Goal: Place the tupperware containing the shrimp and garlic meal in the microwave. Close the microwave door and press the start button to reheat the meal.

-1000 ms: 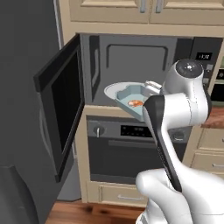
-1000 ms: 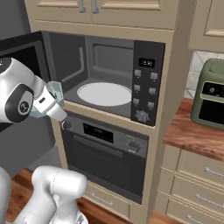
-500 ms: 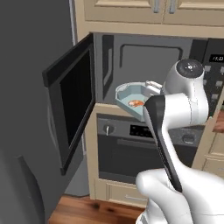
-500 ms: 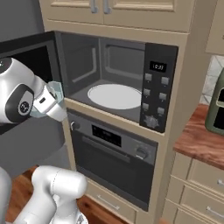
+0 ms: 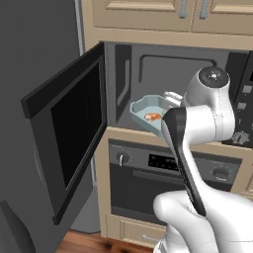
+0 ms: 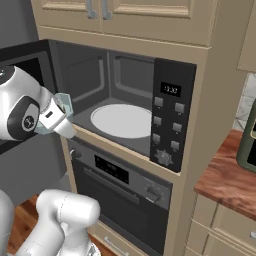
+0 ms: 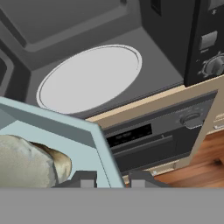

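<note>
The tupperware [image 5: 150, 114] is held up in the air, just in front of the open microwave [image 6: 120, 107], near its left side. The gripper [image 7: 113, 178] is closed most of the way, and the wall of the tupperware is pinched between its two small tips. The shrimp and garlic meal [image 5: 152, 116] can be seen inside as orange and whitish bits. The white turntable plate [image 6: 121, 120] inside is bare, so the tupperware is not yet put down. The microwave door [image 5: 69, 126] is swung wide open to the left. A few things could go wrong from here. The tupperware is held by one edge only, so it could be tipped and the food spilled. It could also be bumped on the front edge of the microwave if it is carried in too low. If it is let go before the plate is reached, it could be dropped.
</note>
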{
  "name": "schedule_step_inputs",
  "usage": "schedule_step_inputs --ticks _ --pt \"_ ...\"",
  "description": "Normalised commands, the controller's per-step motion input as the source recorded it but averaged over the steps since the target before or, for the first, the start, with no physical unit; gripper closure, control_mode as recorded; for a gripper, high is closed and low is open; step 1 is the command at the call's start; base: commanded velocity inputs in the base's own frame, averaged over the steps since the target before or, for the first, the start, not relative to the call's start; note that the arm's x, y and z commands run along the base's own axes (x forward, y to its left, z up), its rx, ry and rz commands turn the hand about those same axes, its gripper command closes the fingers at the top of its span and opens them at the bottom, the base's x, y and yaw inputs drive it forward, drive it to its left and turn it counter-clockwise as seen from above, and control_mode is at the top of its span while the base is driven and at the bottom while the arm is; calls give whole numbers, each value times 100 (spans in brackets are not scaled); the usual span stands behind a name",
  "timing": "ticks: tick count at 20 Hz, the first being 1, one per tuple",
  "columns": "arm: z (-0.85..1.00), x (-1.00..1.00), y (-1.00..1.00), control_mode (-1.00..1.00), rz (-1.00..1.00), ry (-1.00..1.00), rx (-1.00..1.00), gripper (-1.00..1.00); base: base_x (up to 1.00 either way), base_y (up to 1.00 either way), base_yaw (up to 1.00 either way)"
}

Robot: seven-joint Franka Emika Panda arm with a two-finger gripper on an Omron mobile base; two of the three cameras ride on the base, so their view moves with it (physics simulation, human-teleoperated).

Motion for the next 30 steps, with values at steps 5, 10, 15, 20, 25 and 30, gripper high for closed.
schedule_step_inputs --ticks 5,10,15,20,25,30 --pt "0 0 0 100 0 0 0 100 -10 -4 1" --pt "0 0 0 100 0 0 0 100 -37 0 3" --pt "0 0 0 100 0 0 0 100 -40 0 3" --pt "0 0 0 -100 0 0 0 100 -2 0 0" --pt "0 1 0 -100 0 0 0 100 0 0 0" --pt "0 35 -21 -100 0 2 0 100 0 0 0"
